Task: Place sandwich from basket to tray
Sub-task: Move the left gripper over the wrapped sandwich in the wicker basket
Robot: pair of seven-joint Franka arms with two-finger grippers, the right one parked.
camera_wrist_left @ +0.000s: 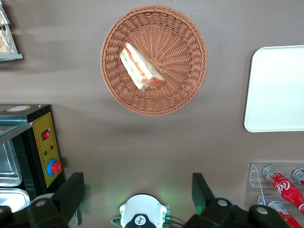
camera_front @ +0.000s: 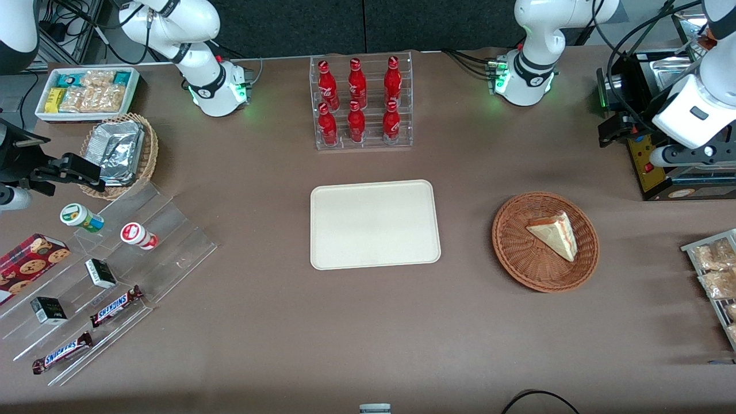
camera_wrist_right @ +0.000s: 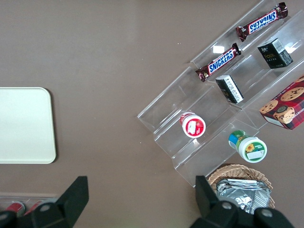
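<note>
Sandwich in basket — soft, light, crushable; grip across its flat bread faces — gripper high above desk, jaws apart

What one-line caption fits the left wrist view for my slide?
Open gripper hovers high above the table, apart from the sandwich lying in the basket; tray beside it.

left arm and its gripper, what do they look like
Glossy white rounded arm segments with black joint bands and black cables; the base glows green. The left arm's gripper, high above the table near the yellow-panelled machine, has two open, flat black fingers on a black body.
</note>
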